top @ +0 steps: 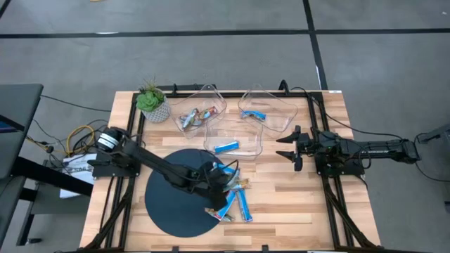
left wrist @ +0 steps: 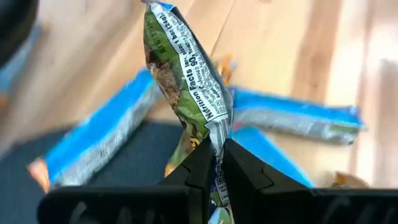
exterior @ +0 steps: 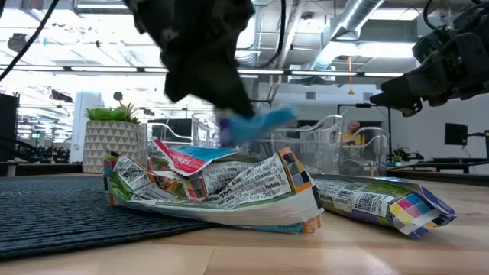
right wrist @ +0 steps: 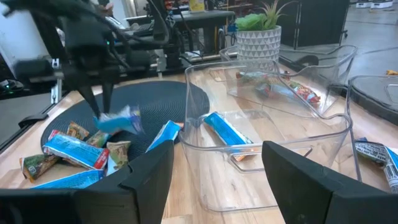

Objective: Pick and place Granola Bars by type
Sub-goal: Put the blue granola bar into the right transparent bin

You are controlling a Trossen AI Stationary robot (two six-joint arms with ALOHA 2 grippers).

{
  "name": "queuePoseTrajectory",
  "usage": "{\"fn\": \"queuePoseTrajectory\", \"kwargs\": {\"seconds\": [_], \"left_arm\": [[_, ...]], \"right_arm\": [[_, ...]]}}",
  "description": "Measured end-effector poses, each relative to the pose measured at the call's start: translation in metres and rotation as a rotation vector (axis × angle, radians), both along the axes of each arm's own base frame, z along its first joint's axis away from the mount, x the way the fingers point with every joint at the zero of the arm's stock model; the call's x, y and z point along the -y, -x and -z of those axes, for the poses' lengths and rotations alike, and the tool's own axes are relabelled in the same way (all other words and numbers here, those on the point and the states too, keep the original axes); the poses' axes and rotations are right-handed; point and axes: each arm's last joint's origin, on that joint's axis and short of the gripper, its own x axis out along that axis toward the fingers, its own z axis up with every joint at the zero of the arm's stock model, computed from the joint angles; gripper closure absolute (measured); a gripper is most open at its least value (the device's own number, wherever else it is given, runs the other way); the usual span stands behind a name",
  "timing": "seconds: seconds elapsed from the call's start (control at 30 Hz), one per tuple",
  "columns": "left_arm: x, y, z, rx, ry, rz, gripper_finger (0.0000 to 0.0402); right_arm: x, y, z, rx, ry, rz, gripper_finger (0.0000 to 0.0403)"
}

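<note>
My left gripper (left wrist: 219, 148) hangs over the pile of granola bars (top: 235, 200) at the right rim of the dark round mat (top: 176, 204), shut on one bar (left wrist: 186, 81). That bar's wrapper shows a green-and-white printed back and a blue far end. In the right wrist view the bar (right wrist: 121, 120) looks blue and white, above the loose bars (right wrist: 74, 152). My right gripper (right wrist: 217, 177) waits open at the table's right side, beside the bins. My left gripper pinches the bar partway along its length between its two fingers, which slant down from the table's left side. The bar sticks out to the side, across the fingers. It is lifted clear of the pile and the mat.
Three clear bins stand at the far middle: one (top: 204, 105) with silver-red bars, one (top: 278, 109) with a blue bar, and a nearer one (top: 246, 144) with a blue bar. A potted plant (top: 151, 102) stands at the far left.
</note>
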Motion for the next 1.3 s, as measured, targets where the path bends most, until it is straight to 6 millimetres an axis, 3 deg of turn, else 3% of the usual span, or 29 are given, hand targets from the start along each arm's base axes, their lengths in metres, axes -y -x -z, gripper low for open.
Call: {"fn": "queuePoseTrajectory", "kwargs": {"seconds": [0.2, 0.43, 0.6, 0.73, 0.9, 1.0, 1.1, 1.3], "left_arm": [[-0.003, -0.001, -0.029, 0.155, -0.172, 0.018, 0.0373], [-0.038, -0.010, -0.066, 0.310, -0.441, -0.074, 0.0373], [-0.087, -0.022, -0.082, 0.352, -0.544, -0.096, 0.0373], [-0.137, -0.028, -0.085, 0.361, -0.562, -0.068, 0.0372], [-0.201, -0.024, -0.084, 0.337, -0.558, -0.063, 0.0372], [-0.227, -0.019, -0.083, 0.311, -0.577, -0.066, 0.0372], [-0.232, -0.017, -0.080, 0.273, -0.579, -0.048, 0.0372], [-0.223, -0.019, -0.079, 0.266, -0.595, 0.001, 0.0372]], "right_arm": [[0.000, 0.000, 0.000, 0.002, 0.000, 0.000, 0.0163], [0.000, 0.000, 0.000, 0.001, 0.000, 0.000, 0.0163], [0.000, 0.000, 0.000, 0.000, 0.000, 0.000, 0.0163], [0.000, 0.000, 0.000, 0.000, 0.000, 0.000, 0.0163], [0.000, 0.000, 0.000, 0.001, 0.000, 0.000, 0.0163], [0.000, 0.000, 0.000, 0.001, 0.000, 0.000, 0.0163], [0.000, 0.000, 0.000, 0.000, 0.000, 0.000, 0.0163], [0.000, 0.000, 0.000, 0.001, 0.000, 0.000, 0.0163]]}}
